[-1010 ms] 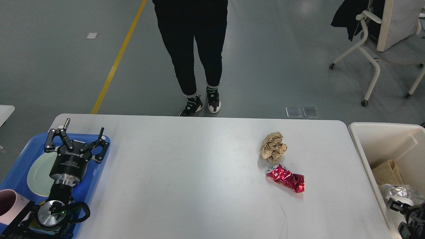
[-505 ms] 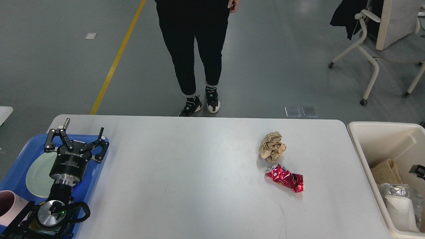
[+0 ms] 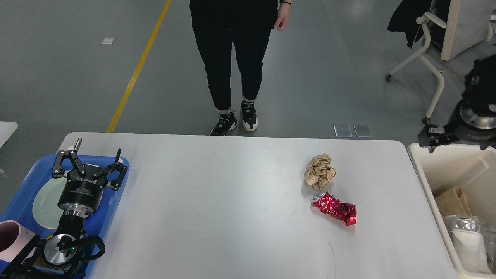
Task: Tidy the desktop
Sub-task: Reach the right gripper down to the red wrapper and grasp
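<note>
The white desktop (image 3: 232, 209) carries a crumpled brown paper ball (image 3: 319, 171) and a crushed red can (image 3: 335, 208) just in front of it, both right of centre. My left gripper (image 3: 95, 153) is open and empty, over the blue tray (image 3: 116, 193) at the desktop's left end. My right arm comes in at the right edge, dark and blurred. Its gripper (image 3: 436, 138) hangs over the far left corner of the cream bin (image 3: 426, 174). I cannot make out its fingers well enough to tell how far open they are.
The tray holds a pale green plate (image 3: 44, 201) and a pink cup (image 3: 9, 238). The bin holds brown paper (image 3: 451, 201), foil (image 3: 467, 224) and a white cup (image 3: 467, 246). A person (image 3: 232, 58) stands at the far edge. A chair (image 3: 438, 58) stands at far right.
My right arm has risen from low in the bin at the bottom right to above the bin's far edge. The left arm has not moved. The person has shifted slightly right.
</note>
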Available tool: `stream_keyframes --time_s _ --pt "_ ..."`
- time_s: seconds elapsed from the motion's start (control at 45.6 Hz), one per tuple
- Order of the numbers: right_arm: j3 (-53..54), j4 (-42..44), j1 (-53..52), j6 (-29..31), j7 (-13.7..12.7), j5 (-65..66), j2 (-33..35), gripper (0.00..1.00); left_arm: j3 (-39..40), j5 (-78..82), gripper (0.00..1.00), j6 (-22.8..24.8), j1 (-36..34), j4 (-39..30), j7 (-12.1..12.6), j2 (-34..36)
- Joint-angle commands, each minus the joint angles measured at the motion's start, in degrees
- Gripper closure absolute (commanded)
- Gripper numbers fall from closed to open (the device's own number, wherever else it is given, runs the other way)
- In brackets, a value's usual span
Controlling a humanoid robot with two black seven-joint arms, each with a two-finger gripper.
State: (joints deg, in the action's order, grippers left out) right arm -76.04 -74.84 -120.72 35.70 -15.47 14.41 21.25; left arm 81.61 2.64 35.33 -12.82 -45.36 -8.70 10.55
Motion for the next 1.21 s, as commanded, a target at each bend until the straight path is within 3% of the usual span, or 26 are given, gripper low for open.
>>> stream_keyframes --time_s 0.0,0.241,0.571,0.834,0.922,1.185 --pt "4.9 -8.3 -9.3 5.5 0.0 -0.3 -1.4 0.00 -0.1 0.0 0.03 -0.1 0.1 0.0 0.0 0.0" --pt "15.1 -20.8 -16.8 3.9 0.4 -0.3 -3.3 0.00 0.0 0.0 0.03 -0.1 0.0 0.0 -0.1 0.0" --pt "16.9 -19.5 -13.8 -0.5 0.4 -0.6 -4.7 0.00 0.0 0.0 0.03 -0.1 0.0 0.0 -0.1 0.0" --pt "20.0 -10.4 -5.2 -1.7 0.7 -0.3 -8.3 0.00 -0.1 0.0 0.03 -0.1 0.0 0.0 -0.1 0.0" --pt "21.3 -5.8 1.4 -3.9 0.9 8.2 -11.8 0.00 0.0 0.0 0.03 -0.1 0.0 0.0 -0.1 0.0" --pt "24.8 -0.1 20.9 -7.8 2.9 40.0 -12.3 0.03 0.0 0.0 0.03 -0.1 0.0 0.0 -0.1 0.0"
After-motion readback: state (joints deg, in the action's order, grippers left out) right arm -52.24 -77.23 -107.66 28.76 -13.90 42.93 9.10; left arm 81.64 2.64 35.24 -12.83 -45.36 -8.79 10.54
